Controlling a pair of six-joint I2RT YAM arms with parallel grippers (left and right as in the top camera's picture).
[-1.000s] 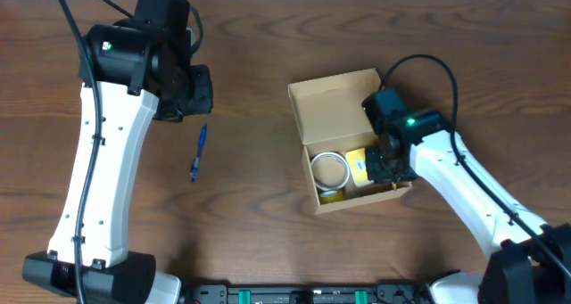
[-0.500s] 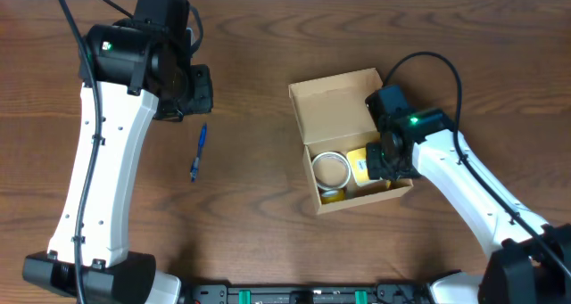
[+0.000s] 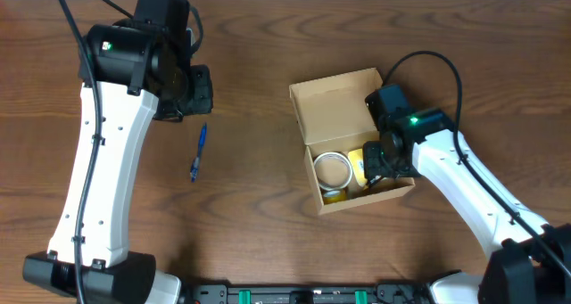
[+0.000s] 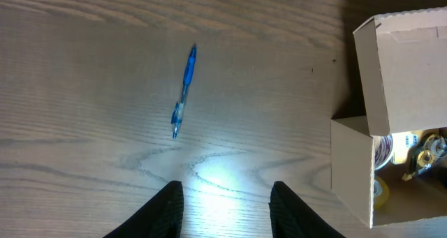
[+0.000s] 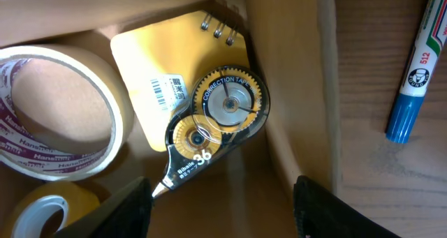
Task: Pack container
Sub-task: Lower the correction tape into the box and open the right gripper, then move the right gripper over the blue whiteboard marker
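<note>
right gripper (image 5: 222, 206) hung inside the container (image 3: 335, 108) with its jaws spread wide and nothing between them. just below it a correction tape dispenser (image 5: 213, 119) lay on a yellow spiral notepad (image 5: 150, 63), beside a large tape roll (image 5: 56, 112) and a smaller tape roll (image 5: 38, 213). the container sat on the surface (image 3: 250, 224), right of centre, its flap lid open. a marker (image 5: 415, 77) lay just outside its wall. left gripper (image 4: 227, 210) hovered partly open and empty, near a blue pen (image 4: 184, 91), well apart from the container.
</note>
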